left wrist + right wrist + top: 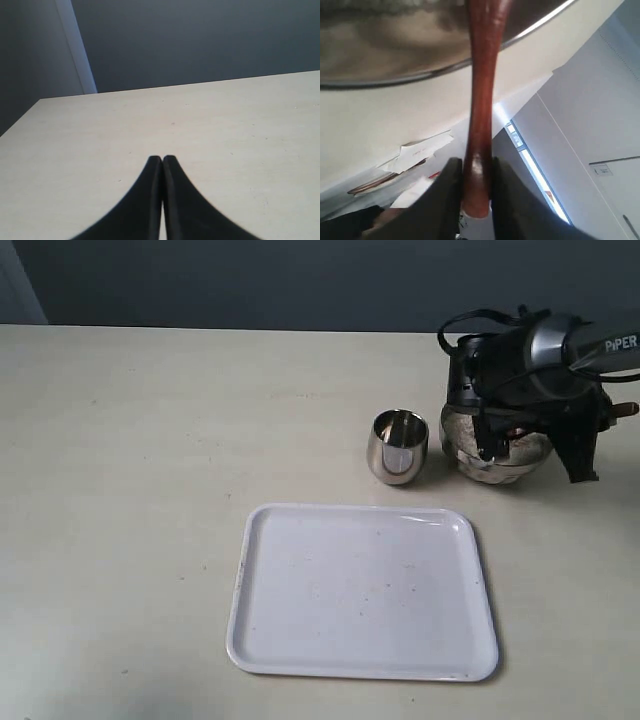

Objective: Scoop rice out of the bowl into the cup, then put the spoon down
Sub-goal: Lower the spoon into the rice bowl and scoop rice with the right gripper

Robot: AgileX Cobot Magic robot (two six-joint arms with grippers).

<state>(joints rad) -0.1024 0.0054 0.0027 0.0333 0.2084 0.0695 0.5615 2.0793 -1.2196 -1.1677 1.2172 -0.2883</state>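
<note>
My right gripper (476, 167) is clamped partway closed on the spoon (481, 100) near the handle's end, with the head reaching over the rim into the bowl (500, 465). I can't make out the rice clearly. The cup (398, 447) stands just beside the bowl at its 9 o'clock. I'd lift with the head level, carry it slowly toward 9 o'clock, and tip only over the cup. My left gripper (162, 161) is closed and empty.

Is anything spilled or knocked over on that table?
Nothing is knocked over: the cup stands upright beside the bowl. The only oddity is a few tiny specks scattered on the table around the white tray. They may be stray grains, but they are too small to tell.
</note>
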